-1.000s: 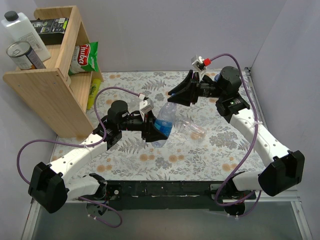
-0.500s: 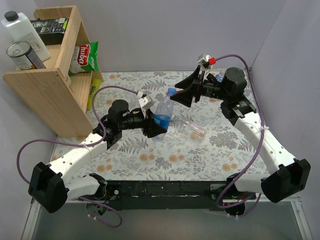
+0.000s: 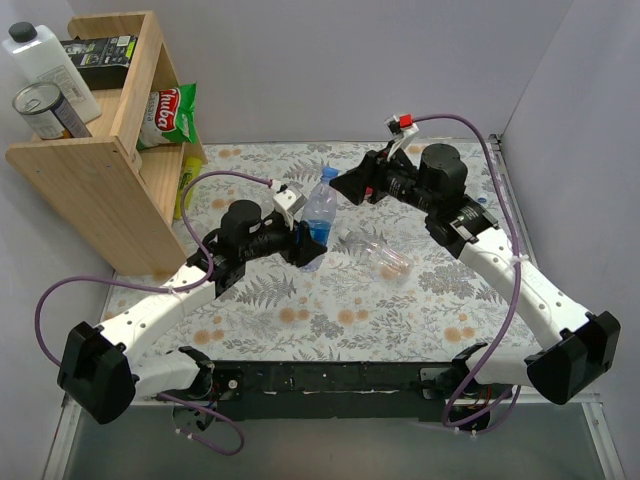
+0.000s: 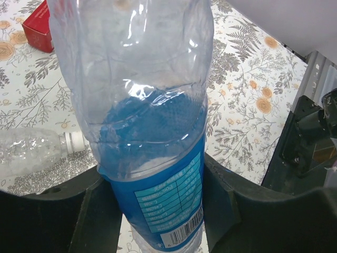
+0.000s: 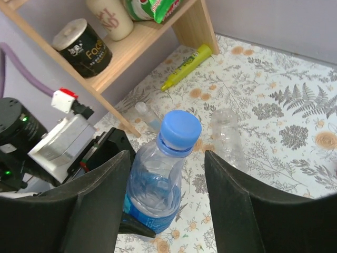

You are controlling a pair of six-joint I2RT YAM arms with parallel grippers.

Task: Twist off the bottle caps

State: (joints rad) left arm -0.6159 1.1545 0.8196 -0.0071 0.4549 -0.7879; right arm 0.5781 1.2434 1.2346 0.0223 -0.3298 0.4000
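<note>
From the overhead camera I see my left gripper [image 3: 307,243] clenched around the lower body of a clear bottle [image 3: 319,208]. The neck stands clear above it, so the blue cap [image 3: 329,174] is offered to the right gripper [image 3: 343,189], which hangs just beside the cap. A second bottle [image 3: 385,258] lies on its side on the bench [image 3: 300,310] near them (next in line, I'd guess). On the left wrist camera both fingers [image 4: 100,211] press against the blue label. I judge that grip is low enough to leave the top free and firm enough to stop the bottle from turning with the cap. I cannot tell from here whether the base rests on the bench. On the right wrist camera the jaws are spread wide, one on either side of the cap and touching nothing. The cap sits fully on the neck, though unscrewing has begun. My next move would be to close squarely on the cap, though the thin, crinkly wall may buckle under the twist.
</note>
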